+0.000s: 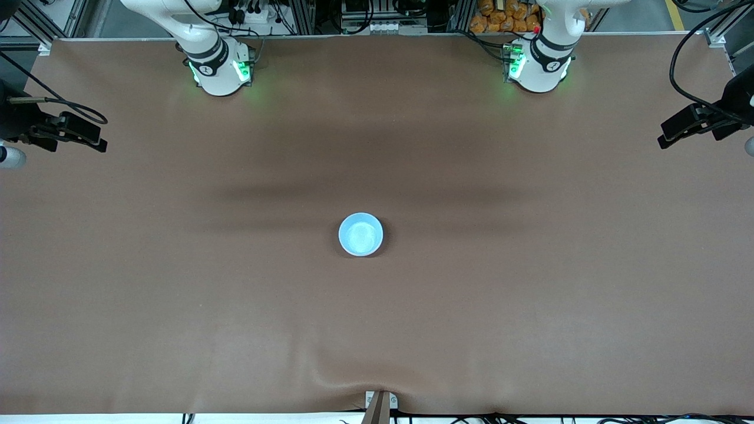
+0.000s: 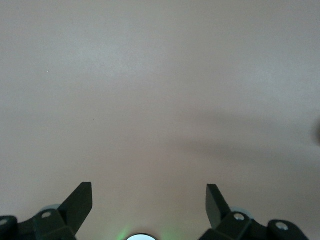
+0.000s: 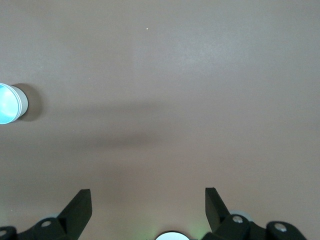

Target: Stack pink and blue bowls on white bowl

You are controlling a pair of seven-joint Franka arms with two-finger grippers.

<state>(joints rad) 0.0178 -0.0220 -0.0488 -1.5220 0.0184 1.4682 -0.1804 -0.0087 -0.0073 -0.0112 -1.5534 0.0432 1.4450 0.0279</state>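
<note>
Left claw (image 2: 149,200) is up in the air over bare brown worktop (image 2: 160,75), fingers spread wide apart and nothing between them. Its own camera shows only cloth and a soft shadow band, no bowl anywhere.

Right claw (image 3: 148,200) is the same deal: fingers wide apart, empty, hanging over plain worktop. In its wrist view the blue bowl (image 3: 10,103) shows at the picture's edge, well apart from the fingers and cut off by the frame, so only part of the rim and the glowing inside is visible.

From the front camera, the blue bowl (image 1: 360,234) sits upright about midway between the two arms' ends of the worktop (image 1: 177,294), nearer to the front camera than both arm bases. It looks like one bowl from above; the wall in the right wrist view looks whitish, and I can't tell whether anything is nested under it. No pink or white bowl can be made out separately. Both arms go out of frame at the top, but both claws show at the sides of the front view.
</note>
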